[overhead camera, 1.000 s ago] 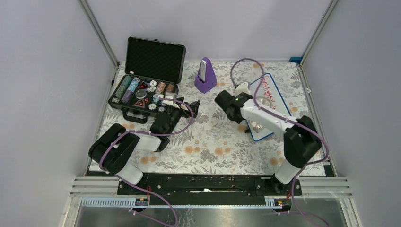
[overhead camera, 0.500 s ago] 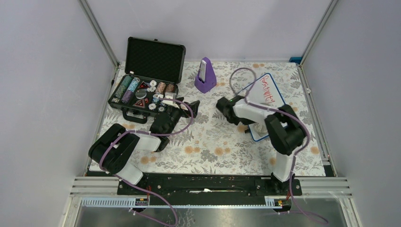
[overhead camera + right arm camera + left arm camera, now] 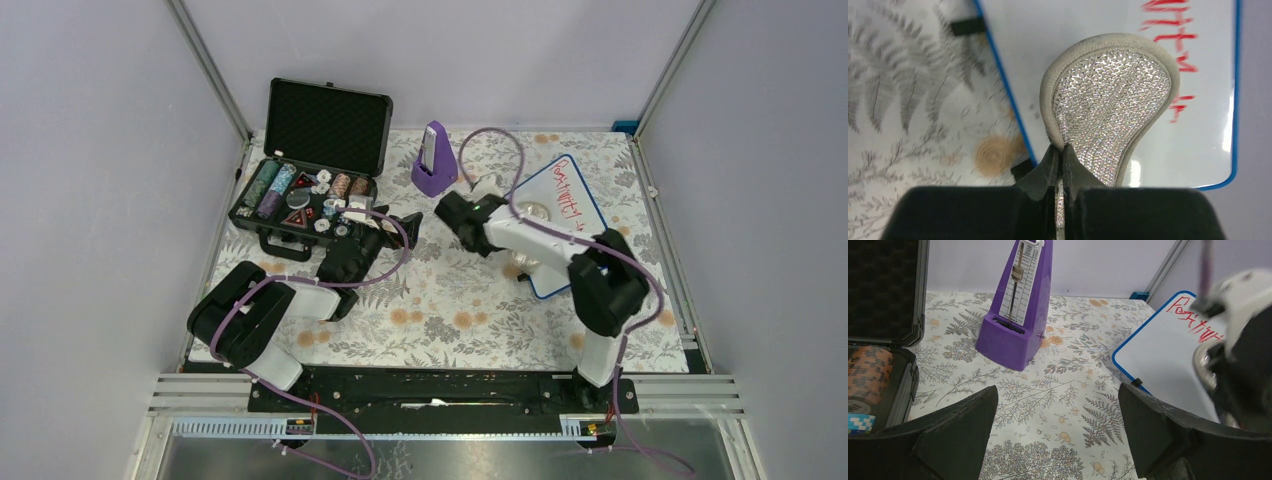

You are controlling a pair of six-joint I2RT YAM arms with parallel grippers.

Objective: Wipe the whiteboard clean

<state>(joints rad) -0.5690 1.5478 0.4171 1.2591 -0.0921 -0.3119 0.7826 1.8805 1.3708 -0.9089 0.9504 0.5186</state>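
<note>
Right gripper (image 3: 1062,155) pinches the pad (image 3: 1113,95) tight; best pressed flat, swept over the red writing (image 3: 1168,30) on the whiteboard (image 3: 1058,30)

Blue-rimmed whiteboard (image 3: 562,215) lies flat, red writing remaining.

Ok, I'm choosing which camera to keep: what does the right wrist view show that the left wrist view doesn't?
Right wrist only: the right end effector shut on a silvery mesh pad, held over the whiteboard. Left wrist only: the purple metronome, the open black case and the left end effector, open. Both: that whiteboard with its red writing and the flowered tablecloth.
</note>
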